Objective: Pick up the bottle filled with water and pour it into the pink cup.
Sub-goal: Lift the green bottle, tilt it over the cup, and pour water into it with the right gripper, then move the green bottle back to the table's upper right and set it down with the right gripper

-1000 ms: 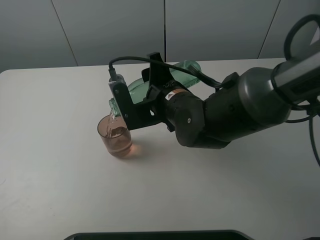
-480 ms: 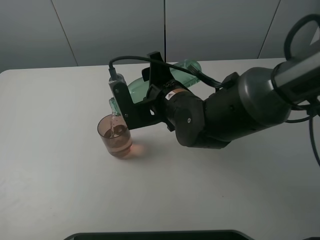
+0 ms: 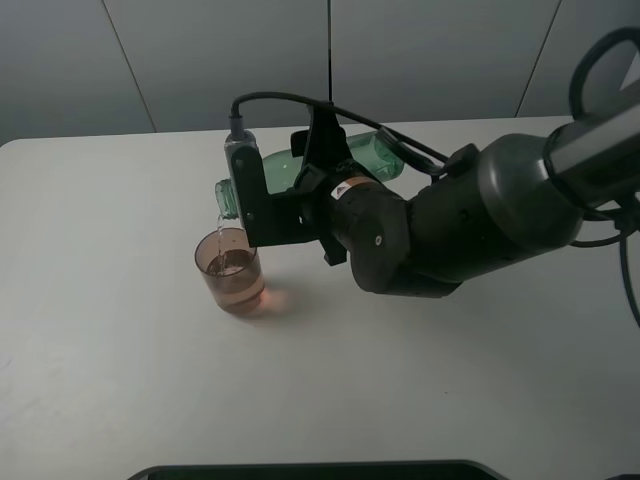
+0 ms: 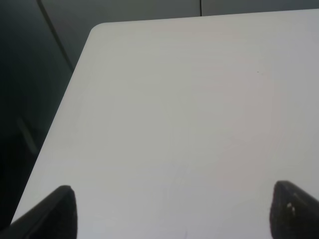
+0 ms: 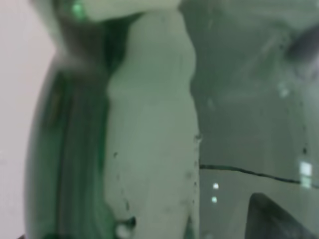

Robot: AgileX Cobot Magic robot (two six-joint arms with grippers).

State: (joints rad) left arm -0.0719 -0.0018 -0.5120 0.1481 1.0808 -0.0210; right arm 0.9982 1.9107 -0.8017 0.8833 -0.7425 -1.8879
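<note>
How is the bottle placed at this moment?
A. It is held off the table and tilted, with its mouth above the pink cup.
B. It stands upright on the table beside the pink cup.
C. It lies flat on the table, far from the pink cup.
A: the bottle is off the table and tipped nearly sideways, with its mouth over the pink cup, which holds some liquid.

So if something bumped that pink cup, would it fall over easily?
Probably not easily: the pink cup is short, stands flat on the table, and already holds some water, which likely steadies it. It looks like thin plastic, so a hard knock might still slide it.
</note>
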